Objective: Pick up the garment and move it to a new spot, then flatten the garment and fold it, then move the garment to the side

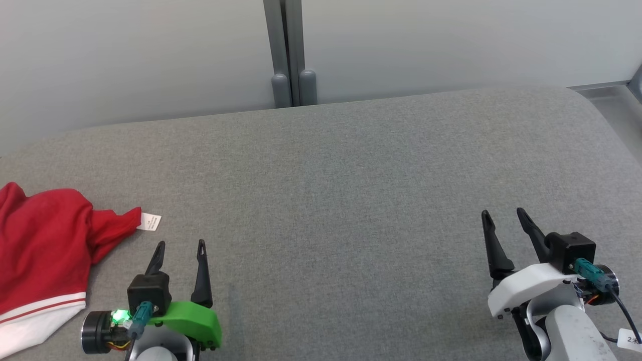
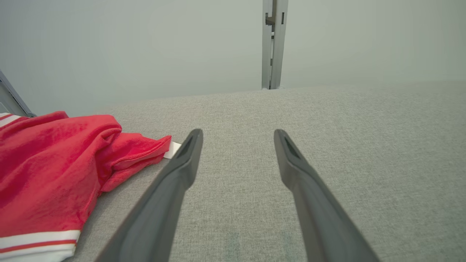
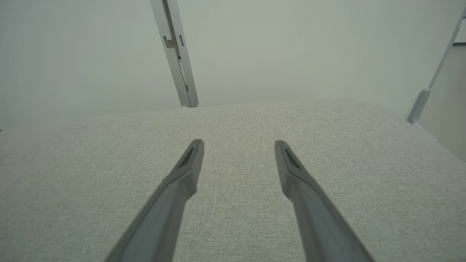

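None of the 3 steps seems done: the red garment [image 1: 45, 245] lies crumpled at the left, and the left gripper [image 1: 180, 243] and right gripper [image 1: 502, 212] both stand open and empty.

You get bright, even, diffuse light in all 3 views, no glare. Shadows are faint: 1 soft smudge on the grey surface [image 1: 351, 200] right of the left gripper [image 1: 181, 243]. Head view is sharp. In both wrist views the fingers [image 2: 171, 189] blur toward the bottom edge. Right wrist view looks paler, washed out. The garment [image 2: 47, 171] reads saturated red, folds softly shaded.
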